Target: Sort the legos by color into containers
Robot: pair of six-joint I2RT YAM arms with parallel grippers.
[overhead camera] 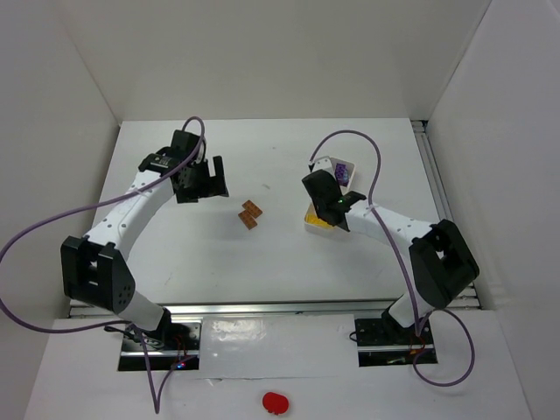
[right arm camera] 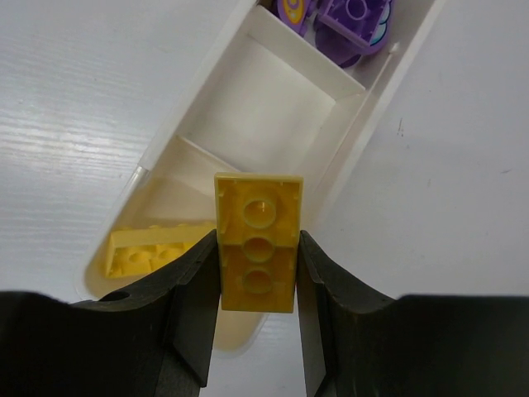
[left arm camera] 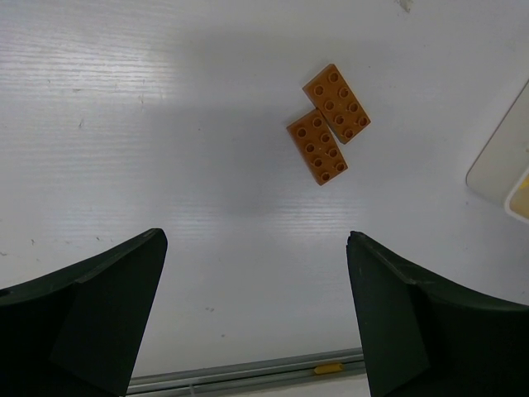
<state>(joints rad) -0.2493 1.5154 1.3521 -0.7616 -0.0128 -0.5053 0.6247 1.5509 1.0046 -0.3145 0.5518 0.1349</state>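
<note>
Legos show in three places. One yellow brick (right arm camera: 258,248) is pinched by its long sides between the fingers of the right gripper (right arm camera: 258,240). Its long axis runs along the fingers, and the face with three round hollows is turned to the wrist camera. It hangs over the near end of the tray (right arm camera: 264,99), whose long axis runs on the diagonal from lower left to upper right in that view. A second yellow brick (right arm camera: 149,248) lies in the near compartment, partly hidden behind the left finger. Purple bricks (right arm camera: 351,25) fill the far compartment, cut off by the top edge, so their number is hard to tell. From above, the right gripper covers most of the tray and only its two ends show. Two orange-brown bricks (left arm camera: 326,124) lie flat on the table (overhead camera: 262,262), studs up, long sides touching, one slid a little past the other, both angled from upper left to lower right in the left wrist view, well apart from the tray. The left gripper (left arm camera: 254,248) hovers near them with its jaws spread wide and holding nothing. A red blob (overhead camera: 275,402) sits at the near edge behind the arm bases.
</note>
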